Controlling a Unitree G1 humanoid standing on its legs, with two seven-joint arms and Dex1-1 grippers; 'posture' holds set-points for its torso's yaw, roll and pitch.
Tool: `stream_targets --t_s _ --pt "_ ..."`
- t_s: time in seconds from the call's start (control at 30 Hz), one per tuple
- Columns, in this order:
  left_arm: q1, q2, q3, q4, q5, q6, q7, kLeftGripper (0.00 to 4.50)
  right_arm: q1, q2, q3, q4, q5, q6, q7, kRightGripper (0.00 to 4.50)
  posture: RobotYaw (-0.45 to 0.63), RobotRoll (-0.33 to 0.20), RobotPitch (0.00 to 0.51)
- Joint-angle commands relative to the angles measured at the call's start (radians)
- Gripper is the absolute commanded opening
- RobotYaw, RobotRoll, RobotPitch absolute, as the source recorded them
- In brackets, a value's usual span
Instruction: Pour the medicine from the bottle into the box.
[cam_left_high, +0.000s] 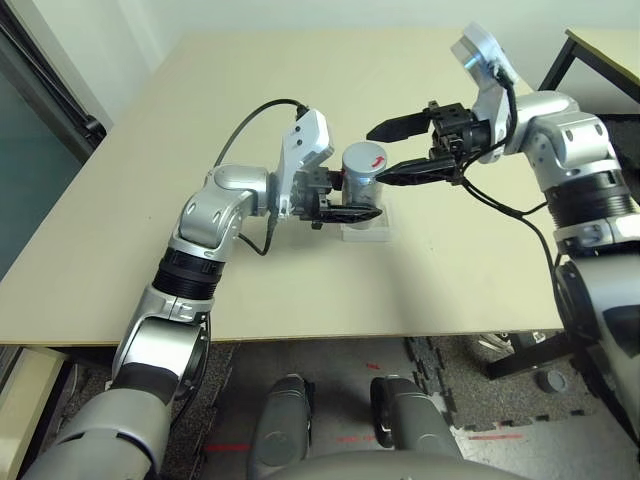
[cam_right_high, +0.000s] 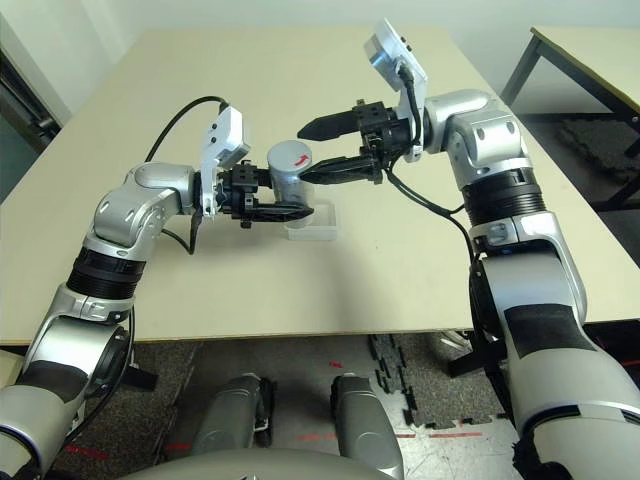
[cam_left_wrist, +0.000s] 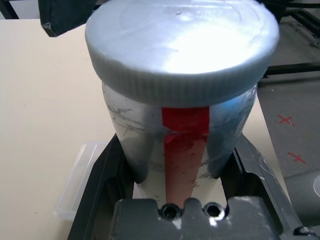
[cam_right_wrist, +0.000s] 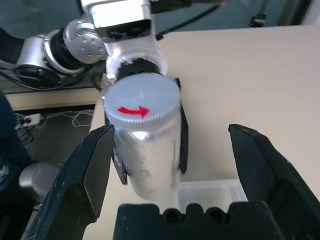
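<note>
From the head views, the left claw (cam_left_high: 345, 205) is clamped on the bottle (cam_left_high: 362, 175), held upright above the box (cam_left_high: 368, 226) mid-surface (cam_left_high: 250, 80). Bare room lies all round to the edges. The right claw (cam_left_high: 400, 150) is spread wide just beside the cap (cam_right_high: 290, 155), holding nothing.

Left wrist view: fingers (cam_left_wrist: 102, 185) squeeze the bottle's body; the box shows beneath.

Right wrist view: the capped bottle stands between the parted fingers (cam_right_wrist: 82, 170), untouched, above the box (cam_right_wrist: 210, 192).
</note>
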Motion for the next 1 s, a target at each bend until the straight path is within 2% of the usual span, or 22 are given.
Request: stream_targets --t_s 0.03,0.4,0.53,0.77,1.0 --pt "-0.011 0.006 -0.003 0.022 -0.015 -0.015 -0.011 2.50 0.024 -0.022 -0.031 -0.063 0.011 0.033 -0.018 4.50 0.07 0.000 0.107" --pt "-0.026 0.014 0.019 0.119 0.003 -0.074 0.010 2.50 0.116 -0.083 -0.069 -0.277 0.068 0.186 -0.083 4.50 0.06 0.000 0.102" --pt "-0.041 0.006 0.015 0.164 0.009 -0.105 0.012 2.50 0.123 -0.035 -0.071 -0.351 0.064 0.210 -0.192 4.50 0.06 0.000 0.100" --pt "-0.058 -0.013 0.004 0.219 0.017 -0.147 0.012 2.50 0.092 0.061 -0.052 -0.376 0.026 0.228 -0.380 4.50 0.05 0.000 0.098" --pt "-0.062 -0.025 -0.001 0.239 0.022 -0.161 0.008 2.50 0.082 0.108 -0.018 -0.394 0.003 0.217 -0.435 4.50 0.05 0.000 0.096"
